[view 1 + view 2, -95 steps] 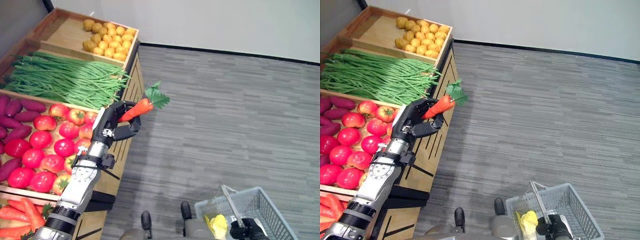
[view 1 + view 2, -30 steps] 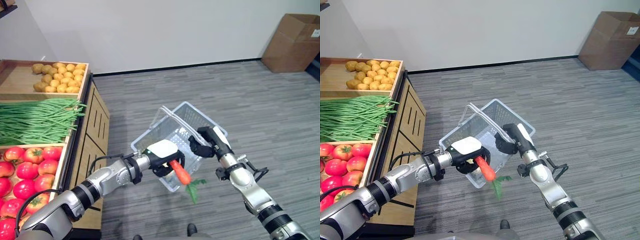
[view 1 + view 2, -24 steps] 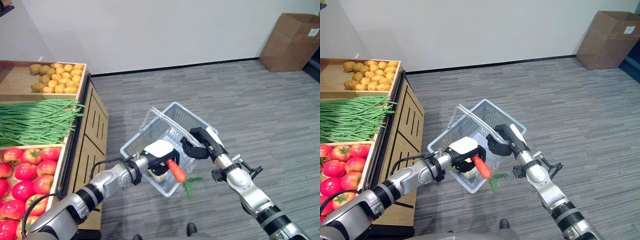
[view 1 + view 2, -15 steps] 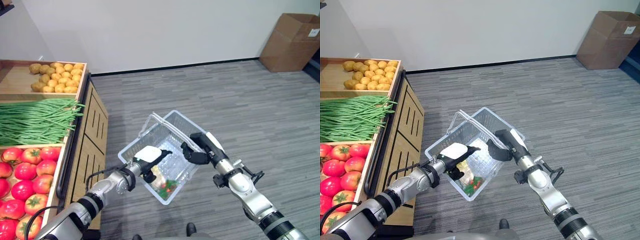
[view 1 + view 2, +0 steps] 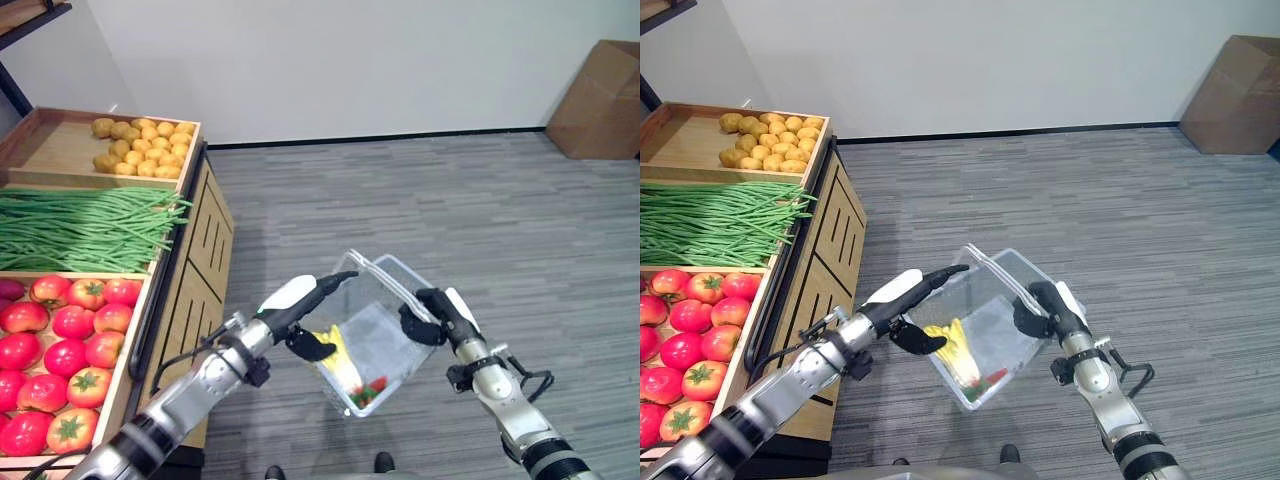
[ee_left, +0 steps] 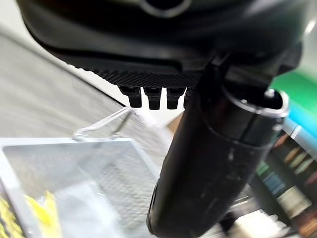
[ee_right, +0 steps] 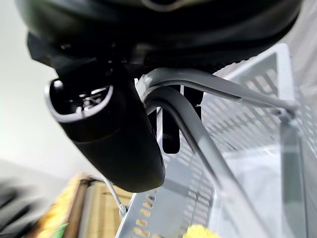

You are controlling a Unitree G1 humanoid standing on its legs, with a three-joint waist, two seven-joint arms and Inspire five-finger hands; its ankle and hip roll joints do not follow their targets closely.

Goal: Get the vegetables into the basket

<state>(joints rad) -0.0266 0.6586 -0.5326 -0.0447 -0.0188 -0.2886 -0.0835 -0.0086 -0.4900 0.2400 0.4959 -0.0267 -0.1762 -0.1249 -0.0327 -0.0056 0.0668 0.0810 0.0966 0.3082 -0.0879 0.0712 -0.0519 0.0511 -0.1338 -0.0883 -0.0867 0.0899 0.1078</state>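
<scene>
Bright, even indoor light from overhead — no glare on the white wall point(image 5: 400, 60), only soft, faint shadows on the grey floor point(image 5: 480, 210). Sharp across both eye views, with slight bending toward the edges. Much murkier at the wrists: left hand point(image 6: 163, 44) looming dark and blurred, basket point(image 6: 74, 168) hazy, background smeared — right wrist view likewise soft.

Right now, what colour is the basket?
Pale grey mesh basket, seen best in the right eye view.
</scene>
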